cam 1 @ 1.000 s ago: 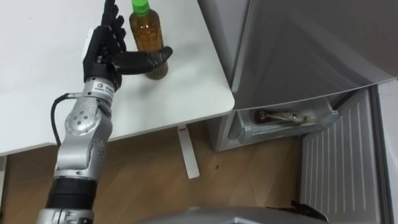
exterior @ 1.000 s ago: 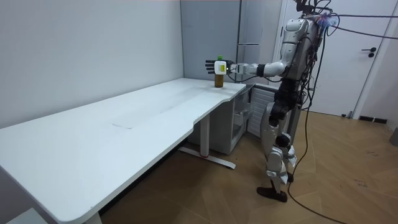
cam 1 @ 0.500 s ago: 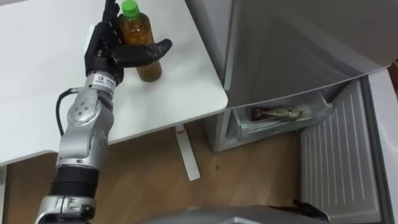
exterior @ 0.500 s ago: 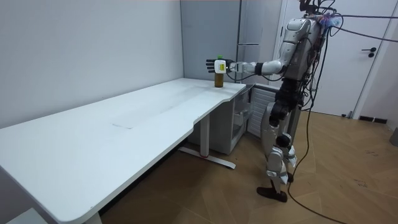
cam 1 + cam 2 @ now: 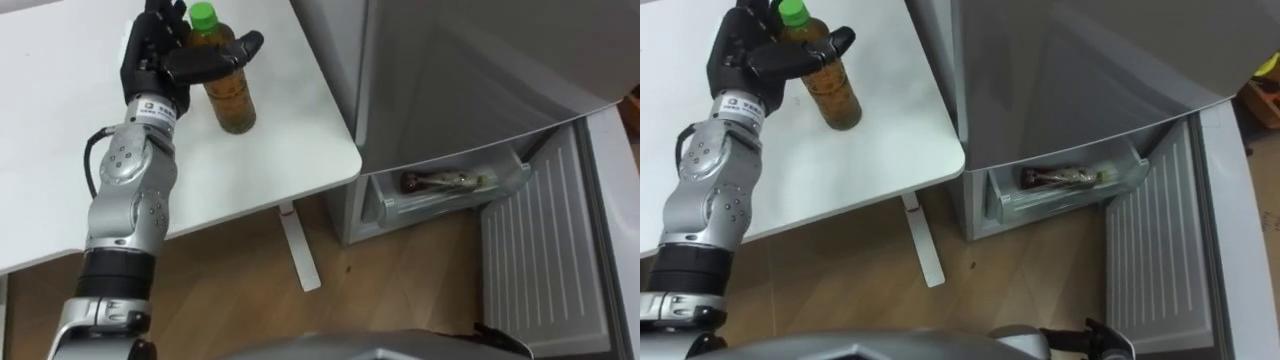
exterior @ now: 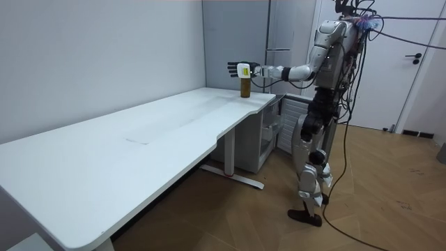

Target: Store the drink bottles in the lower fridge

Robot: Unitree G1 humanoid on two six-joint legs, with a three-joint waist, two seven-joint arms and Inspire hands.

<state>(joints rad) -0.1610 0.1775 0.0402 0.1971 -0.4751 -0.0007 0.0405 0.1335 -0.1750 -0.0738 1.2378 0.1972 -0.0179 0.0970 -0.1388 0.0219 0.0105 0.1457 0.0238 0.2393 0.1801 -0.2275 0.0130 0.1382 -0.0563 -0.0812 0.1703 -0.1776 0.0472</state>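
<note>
Left eye view: a brown drink bottle (image 5: 232,100) with a green cap is seen standing upright on the white table (image 5: 60,150), near the corner closest to the grey fridge (image 5: 480,70). The robot's left hand (image 5: 155,62) is held against the bottle's left side. Its fingers (image 5: 150,22) are kept straight and close together, pointing up beside the cap. The thumb (image 5: 215,58) is laid across the front of the bottle just below the neck. The bottle is thus bracketed between thumb and fingers, but no closed grip is seen.

Compared with a second ago, the hand has been raised along the bottle. The thumb was laid across the lower body then and is now placed near the shoulder. The same rise is shown in the room view, where the hand is now level with the bottle's top while the bottle's base is still set on the table. The bottle has therefore not been lifted. The grasp is judged to be still under adjustment, and a firm hold will be needed before anything is carried.

To the right, the lower fridge (image 5: 372,200) is found open. A second bottle (image 5: 440,181) is lying on its side in its clear bin (image 5: 500,185).
</note>
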